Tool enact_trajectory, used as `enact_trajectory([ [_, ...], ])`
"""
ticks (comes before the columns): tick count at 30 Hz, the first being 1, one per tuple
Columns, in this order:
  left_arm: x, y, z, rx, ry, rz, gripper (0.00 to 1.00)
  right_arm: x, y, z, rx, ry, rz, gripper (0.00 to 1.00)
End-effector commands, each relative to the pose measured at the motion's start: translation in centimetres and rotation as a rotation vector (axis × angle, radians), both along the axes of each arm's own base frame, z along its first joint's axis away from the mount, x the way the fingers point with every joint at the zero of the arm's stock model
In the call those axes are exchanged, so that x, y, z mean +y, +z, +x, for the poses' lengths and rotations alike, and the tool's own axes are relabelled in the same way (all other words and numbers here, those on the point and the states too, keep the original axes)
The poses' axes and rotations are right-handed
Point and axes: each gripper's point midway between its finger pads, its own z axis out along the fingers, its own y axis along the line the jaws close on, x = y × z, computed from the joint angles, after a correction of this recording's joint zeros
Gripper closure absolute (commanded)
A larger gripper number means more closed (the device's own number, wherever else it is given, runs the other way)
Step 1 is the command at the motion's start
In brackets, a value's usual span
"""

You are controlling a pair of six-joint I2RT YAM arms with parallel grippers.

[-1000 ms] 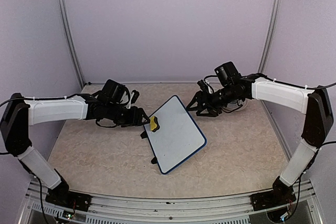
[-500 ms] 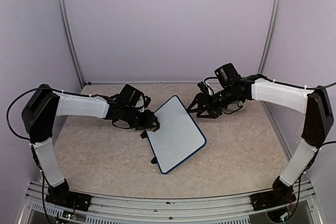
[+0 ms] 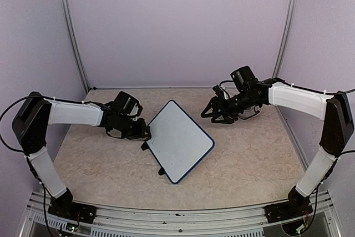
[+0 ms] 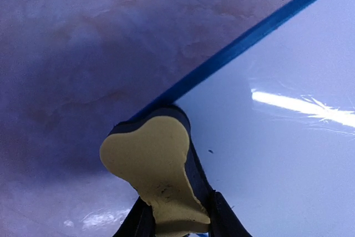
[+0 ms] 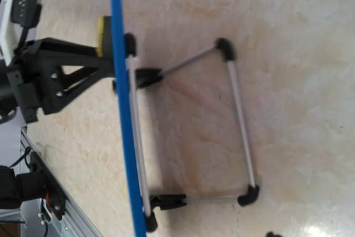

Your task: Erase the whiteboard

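Observation:
The whiteboard [image 3: 182, 140] leans on its wire stand mid-table, with a blue rim and a white face without scribbles. The left wrist view shows its face [image 4: 277, 137] with one tiny dark speck. My left gripper [image 3: 145, 133] is shut on the yellow sponge eraser [image 4: 161, 170], which rests at the board's left rim [image 4: 249, 37]. My right gripper [image 3: 215, 116] hangs open and empty behind the board's far right side, not touching it. The right wrist view shows the board edge-on [image 5: 119, 109] with the eraser [image 5: 104, 34] beyond it.
The board's wire stand [image 5: 238, 109] with black feet stands on the beige table behind the board. Lilac walls and metal posts [image 3: 72, 31] close in the back and sides. A metal rail [image 3: 177, 217] runs along the near edge.
My left gripper slid the eraser left, off the board's face to its left rim. The board shifted slightly left. My right gripper drew back a little to the right.

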Motion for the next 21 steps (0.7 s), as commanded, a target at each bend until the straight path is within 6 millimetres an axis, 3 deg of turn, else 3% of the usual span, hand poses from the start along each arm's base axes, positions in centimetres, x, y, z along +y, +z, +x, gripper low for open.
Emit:
enact_trajectory([
  [1,5.8,-0.4,-0.9,0.028,0.097,0.111,0.73,-0.8,1.8,0.1,-0.046,0.001,0.023,0.33],
  [8,9.1,-0.6,-1.9,0.030,0.116,0.217,0.69,-1.5,2.4,0.9,-0.066,-0.011,0.034,0.33],
  [10,9.6,-0.8,-2.3,0.048,0.120,0.230,0.59,-1.6,2.5,1.0,-0.069,-0.010,0.033,0.33],
  [17,10.4,-0.5,-2.7,0.074,0.127,0.253,0.07,-2.6,3.0,1.4,-0.091,-0.025,0.032,0.30],
  [18,10.4,-0.1,-2.6,0.069,0.129,0.249,0.02,-2.9,3.1,1.5,-0.097,-0.029,0.033,0.30],
  [21,10.2,1.3,-1.9,0.050,0.133,0.225,0.01,-3.5,4.0,1.8,-0.124,-0.037,0.040,0.30],
])
